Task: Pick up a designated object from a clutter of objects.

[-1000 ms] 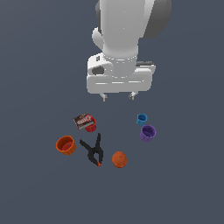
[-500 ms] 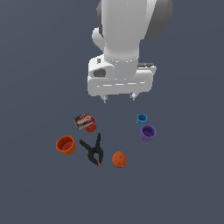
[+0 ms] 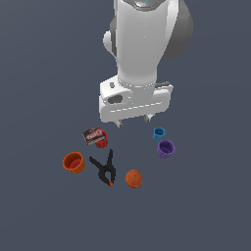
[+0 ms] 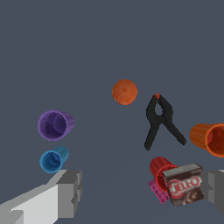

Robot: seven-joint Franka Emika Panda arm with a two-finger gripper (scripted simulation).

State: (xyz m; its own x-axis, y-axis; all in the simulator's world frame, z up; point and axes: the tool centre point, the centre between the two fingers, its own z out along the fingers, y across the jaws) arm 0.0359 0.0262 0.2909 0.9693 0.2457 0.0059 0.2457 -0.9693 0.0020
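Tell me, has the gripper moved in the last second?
Yes. The gripper has dropped lower in the exterior view, closer to the brown box and blue cup.

The arm (image 3: 144,41) is seen as a glossy white, rounded body with a darker grey section on the exterior view's right. Below it, a wide, flat white hand block (image 3: 135,104) is carried, marked by a dark oval recess on its face and a small dark part at one end. Beneath that block, two short grey fingertips (image 3: 148,118) are seen. In the wrist view, light grey, blocky, stepped fingers (image 4: 70,193) are shown.
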